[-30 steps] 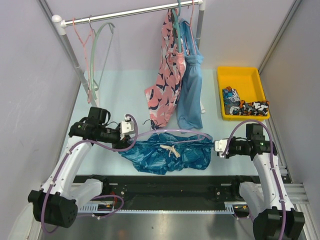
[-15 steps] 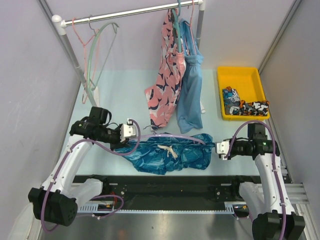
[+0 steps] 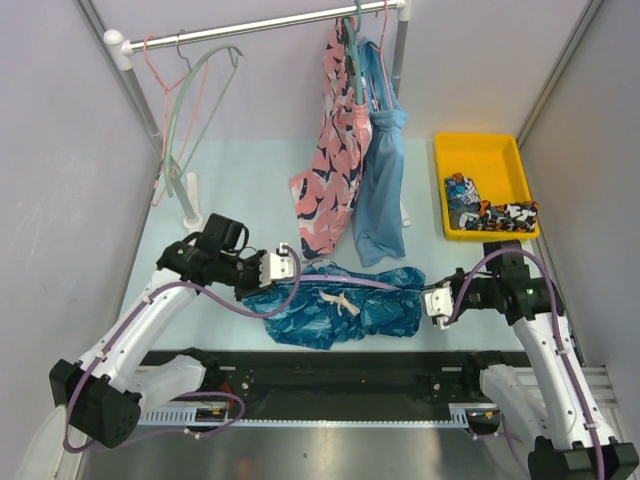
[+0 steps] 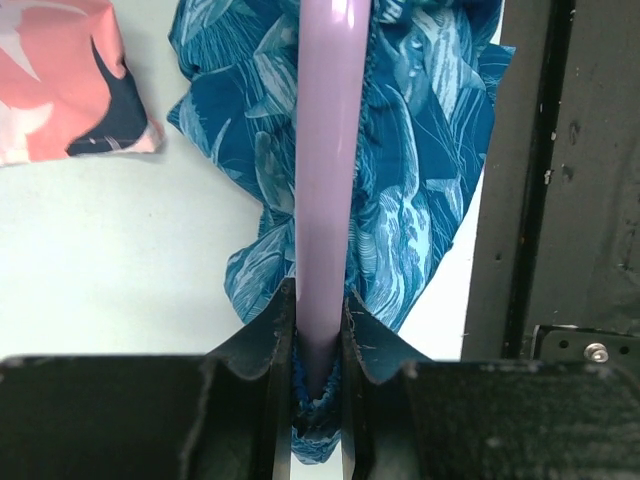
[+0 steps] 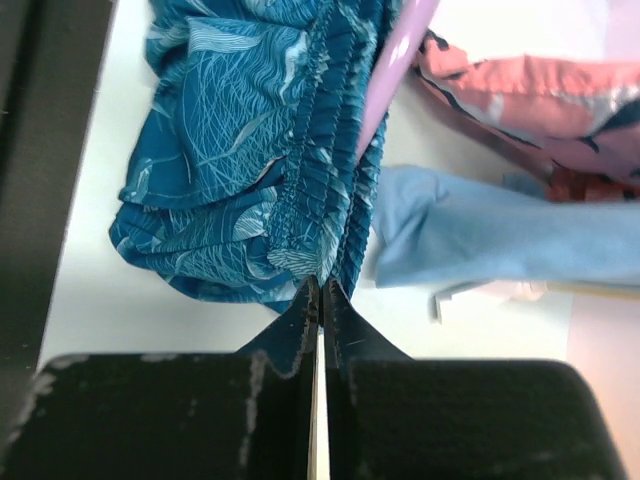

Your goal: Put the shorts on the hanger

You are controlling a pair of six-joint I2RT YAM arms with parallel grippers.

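**Operator:** Where did everything sit?

**Observer:** Your table [image 3: 240, 190] carried it all. At its far edge stood the rail [image 3: 260, 27], with a pink garment [image 3: 330, 170] and a light-blue garment [image 3: 380, 190] hanging side by side from its right end, down to the table. Just in front of them, nearer your arms, the shorts [image 3: 340, 315] lay bunched on the table between your two claws. The yellow tray [image 3: 480, 160] was well apart, at the far right.

**Operator:** And the hanger?

**Observer:** The hanger [image 3: 360, 281] lay along the far edge of the shorts. Your left claw [image 3: 283, 268] was clamped on its left end. In the wrist view the lilac bar sat pinched between both fingers, with blue cloth bunched under it.

**Operator:** My right claw?

**Observer:** Your right claw [image 3: 432, 303] was at the shorts' right end, jaws pressed tight together, with the tips touching the gathered waistband. I could not tell whether any cloth was nipped between them. The white drawstring [image 3: 340, 300] lay on top of the shorts, near the middle.
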